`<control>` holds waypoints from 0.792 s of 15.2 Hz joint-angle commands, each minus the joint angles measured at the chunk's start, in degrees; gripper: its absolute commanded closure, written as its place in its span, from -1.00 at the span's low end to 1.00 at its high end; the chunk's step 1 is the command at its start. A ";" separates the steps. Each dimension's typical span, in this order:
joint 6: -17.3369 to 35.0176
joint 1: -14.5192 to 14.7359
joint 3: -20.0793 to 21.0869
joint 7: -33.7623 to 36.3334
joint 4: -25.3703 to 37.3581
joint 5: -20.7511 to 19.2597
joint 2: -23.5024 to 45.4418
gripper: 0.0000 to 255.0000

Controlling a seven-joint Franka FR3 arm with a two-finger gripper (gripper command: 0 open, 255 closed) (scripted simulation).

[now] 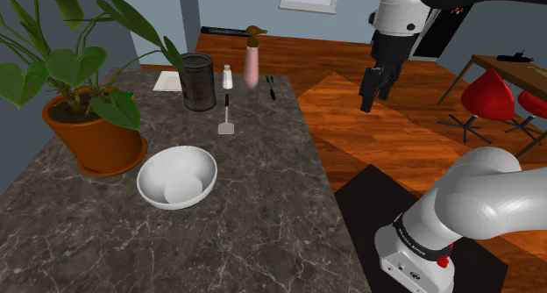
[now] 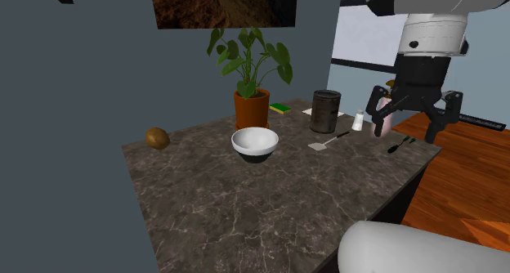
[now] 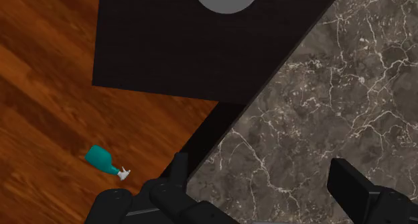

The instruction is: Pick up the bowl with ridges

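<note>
1. A dark band on the arm's lower link [image 1: 412, 237] carries small lettering that cannot be read.
2. The bowl [image 1: 177, 177] is seen upright on the desk [image 1: 254, 239], about midway along it. It is round and glossy white inside, and its lower outer wall is shown dark in the second exterior view. Ridges cannot be made out.
3. The desk is topped with dark grey stone, veined in white and cut to straight edges.
4. Just beside the bowl, on the shoulder view's left, a broad-leaved plant [image 1: 79, 63] is set in a rounded, terracotta-coloured pot [image 1: 96, 138].
5. Beyond the bowl, 4 things are grouped: a dark cylindrical canister [image 1: 199, 82], a small white shaker [image 1: 227, 77], a pale pink bottle [image 1: 252, 63] and a flat grey spatula [image 1: 226, 125].
6. A brown rounded thing [image 2: 158, 137] is laid near the desk's corner at the second exterior view's left, well apart from the bowl.
7. The claw [image 2: 404, 132] is released, its 2 black fingers spread with nothing between them. It is poised high over the desk's long edge on the robot's side, well apart from the bowl.
8. In the wrist view, the desk's edge is shown beside the flat black stand [image 3: 187, 48]. A teal spray bottle [image 3: 104, 160] is seen lying on the wood-plank floor [image 3: 40, 88].
</note>
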 commanded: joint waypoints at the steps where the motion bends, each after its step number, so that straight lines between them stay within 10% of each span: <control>1: 0.00 0.00 0.00 0.00 0.00 0.00 0.00 -1.00; 12: 17.02 3.64 8.85 8.05 1.72 7.47 15.69 -1.00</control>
